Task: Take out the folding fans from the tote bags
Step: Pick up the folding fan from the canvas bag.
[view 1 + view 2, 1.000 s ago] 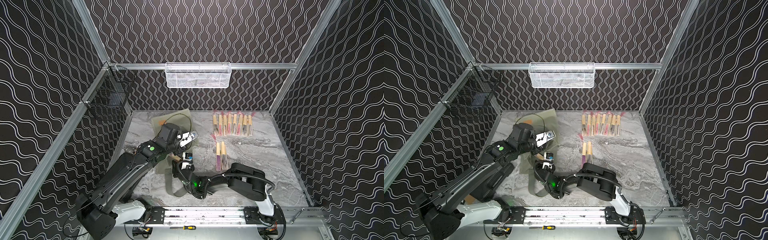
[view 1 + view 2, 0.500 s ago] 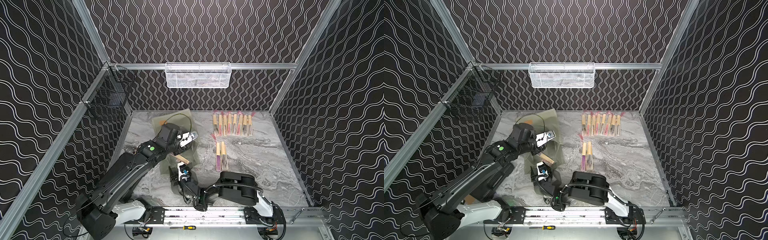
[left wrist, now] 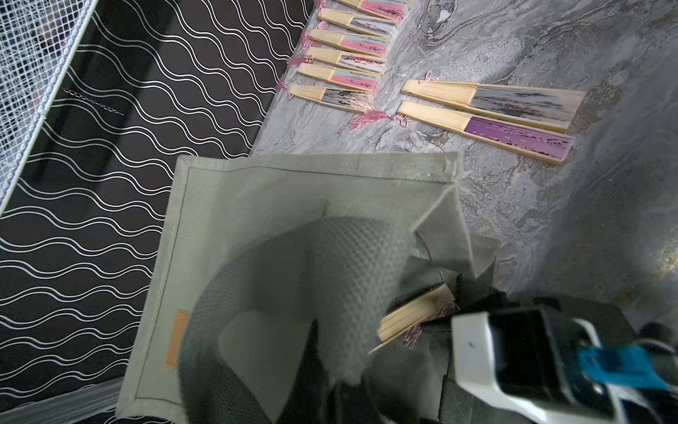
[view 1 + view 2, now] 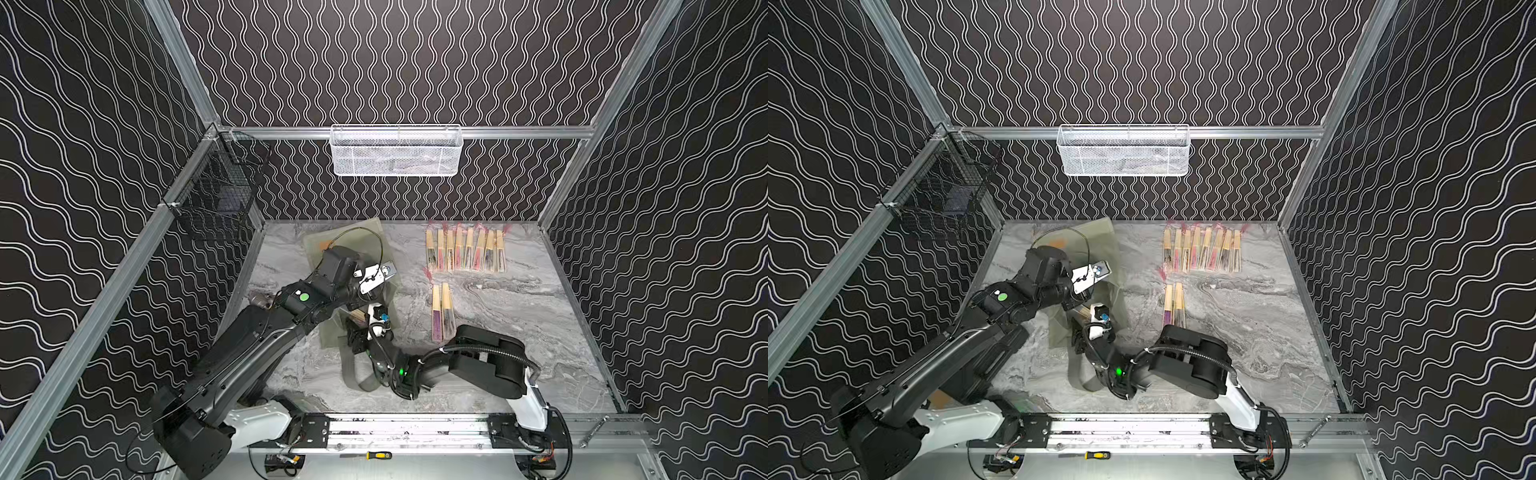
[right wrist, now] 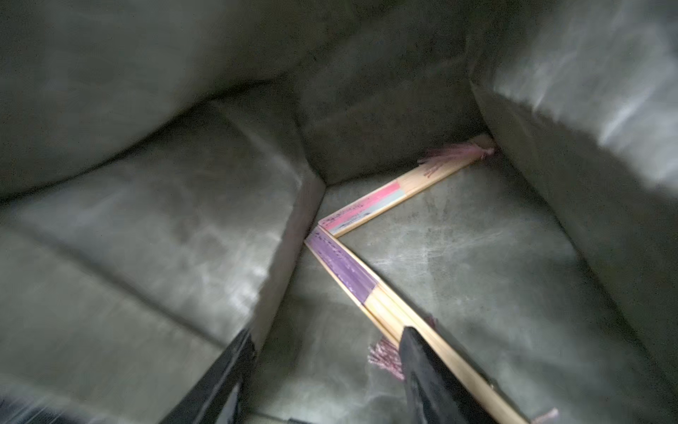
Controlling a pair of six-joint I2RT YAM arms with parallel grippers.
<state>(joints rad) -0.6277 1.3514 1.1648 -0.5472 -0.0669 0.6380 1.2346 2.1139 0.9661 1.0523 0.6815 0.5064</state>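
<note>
The grey-green tote bag [image 4: 349, 243] [image 4: 1100, 237] lies at the left middle of the table. My left gripper [image 4: 356, 304] is shut on fabric at the bag's mouth, holding it up; the strap [image 3: 330, 257] hides its jaws. My right gripper [image 5: 326, 367] is inside the bag and open, its fingers [image 5: 422, 367] wide apart. A purple folding fan [image 5: 345, 271] lies along one finger, outside the gap. A pink one [image 5: 370, 205] lies deeper in. Another fan end [image 3: 414, 312] pokes from the mouth. Several fans [image 4: 465, 249] [image 4: 1204, 249] lie in a row at the back right, and two [image 4: 441, 307] nearer.
A white mesh basket [image 4: 395, 151] hangs on the back rail, a black wire basket [image 4: 216, 195] on the left rail. The bag's strap handles [image 4: 353, 374] trail toward the front beside my right arm. A screwdriver [image 4: 370, 456] lies on the front rail.
My right arm folded in toward the front middle, then stretched out again with its elbow to the right; its gripper stays at the bag's mouth. The left arm has not moved.
</note>
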